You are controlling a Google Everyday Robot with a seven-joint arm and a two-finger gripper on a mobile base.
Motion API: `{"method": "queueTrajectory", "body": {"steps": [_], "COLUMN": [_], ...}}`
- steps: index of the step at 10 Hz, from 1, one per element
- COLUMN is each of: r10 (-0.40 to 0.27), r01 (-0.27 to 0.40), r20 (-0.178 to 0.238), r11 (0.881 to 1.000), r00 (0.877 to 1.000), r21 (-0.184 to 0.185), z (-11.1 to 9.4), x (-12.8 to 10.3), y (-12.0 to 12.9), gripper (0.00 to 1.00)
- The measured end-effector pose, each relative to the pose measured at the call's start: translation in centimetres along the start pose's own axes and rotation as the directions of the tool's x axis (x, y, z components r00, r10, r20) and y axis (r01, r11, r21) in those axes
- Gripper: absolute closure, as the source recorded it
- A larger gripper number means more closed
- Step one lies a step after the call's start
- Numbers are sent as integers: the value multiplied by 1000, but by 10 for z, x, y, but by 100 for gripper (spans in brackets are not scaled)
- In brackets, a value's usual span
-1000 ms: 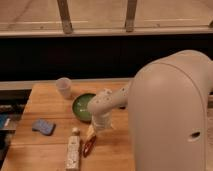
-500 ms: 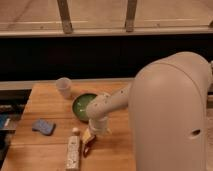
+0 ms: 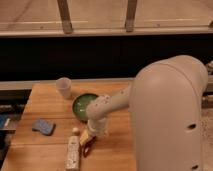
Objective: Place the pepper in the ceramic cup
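Sliding a little lower and to the left since the earlier frames, the robot's white arm (image 3: 111, 102) is bringing its two-finger gripper (image 3: 86, 137) down toward the lower centre of the frame. The gripper is now hanging just above the small, slender, glossy dark-red pepper (image 3: 89, 148).

The pepper is lying flat on the wooden table (image 3: 50, 107), just right of the long white rectangular bottle (image 3: 73, 154), and nothing is lifting it yet. The small plain whitish ceramic cup (image 3: 64, 87) is standing upright, well apart from the pepper, toward the upper left of the tabletop. The wide green bowl (image 3: 76, 102) is sitting between the two, partly covered by the arm. A blue sponge (image 3: 44, 126) is resting at the left, out of the way.

The wrist is pointing downward, which seems to be setting up a top-down pick on a thing that is lying low on the surface. The yellowish fingers are standing spread wide and are holding nothing. Whether their tips are already touching the pepper or the table is hard to tell, since the wrist is hiding part of that spot. With the bottle so close, the fingers are likely needing care to straddle only the pepper.
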Motion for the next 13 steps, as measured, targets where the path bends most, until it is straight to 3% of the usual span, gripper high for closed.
{"method": "queueTrajectory", "body": {"steps": [2,6,7,10,13], "r10": [-26,-34,-34,-39,13], "r01": [26,34,34,39,-15], "r20": [-8,-10,-11,-1,75], "r11": [1000,999,999,999,999], "r00": [1000,999,999,999,997], "r21": [-3,2,1,8,29], "z": [6,9,8,4,-25], "x": [-1,0,0,0,-19], "y": [10,16,17,18,-9], "gripper": [30,73,78,80,80]}}
